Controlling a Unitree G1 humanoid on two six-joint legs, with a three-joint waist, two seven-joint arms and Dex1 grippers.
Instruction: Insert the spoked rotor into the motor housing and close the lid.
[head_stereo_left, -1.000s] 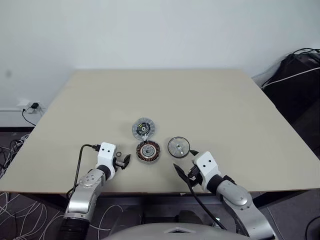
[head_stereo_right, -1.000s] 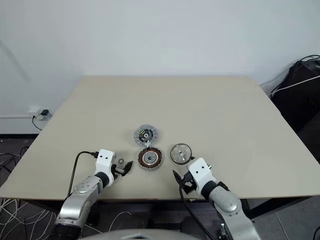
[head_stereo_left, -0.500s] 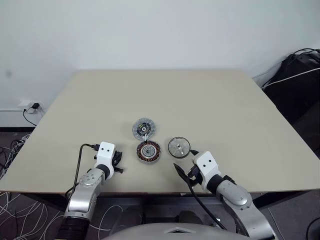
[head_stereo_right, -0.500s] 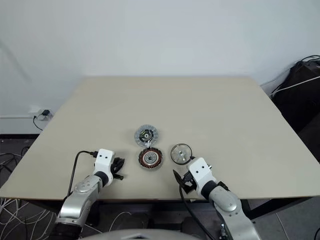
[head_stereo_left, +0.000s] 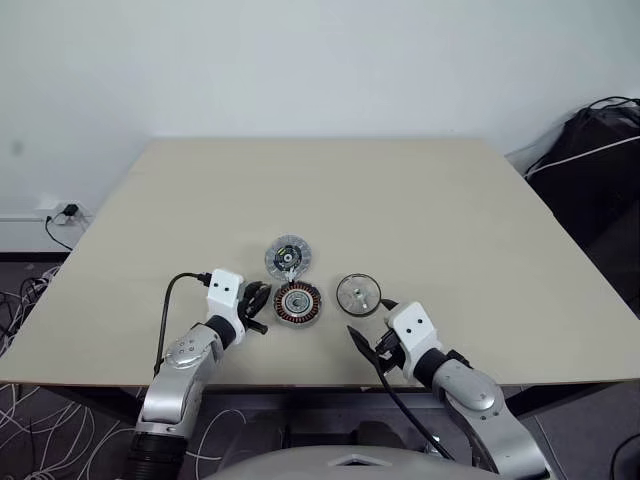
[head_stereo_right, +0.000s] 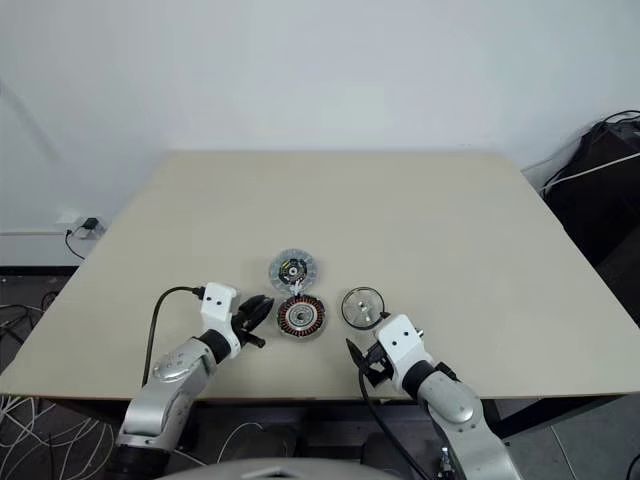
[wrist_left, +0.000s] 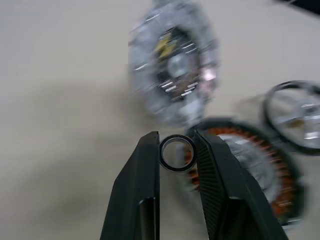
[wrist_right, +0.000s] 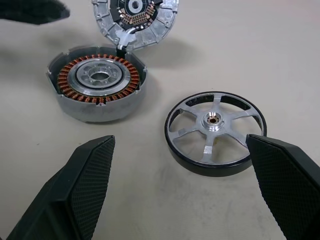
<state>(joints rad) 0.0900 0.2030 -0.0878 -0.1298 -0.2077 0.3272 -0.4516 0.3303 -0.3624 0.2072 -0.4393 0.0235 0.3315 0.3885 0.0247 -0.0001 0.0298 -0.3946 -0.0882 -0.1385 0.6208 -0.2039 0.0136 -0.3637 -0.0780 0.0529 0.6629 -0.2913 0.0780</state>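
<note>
One small ring (wrist_left: 177, 153) is being pinched upright by left gripper (wrist_left: 175, 150); right gripper (wrist_right: 180, 165) spread, empty; one spoked rotor (wrist_right: 215, 131) lying flat just ahead.

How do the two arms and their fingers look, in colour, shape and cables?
Both arms have silver-grey metal forearms ending in white box-shaped wrist blocks, each marked with two small dark dots. A black cable loops into the left gripper's block, and another runs below the right gripper's block. The fingers are black, wedge-shaped, with finely textured pads.
</note>
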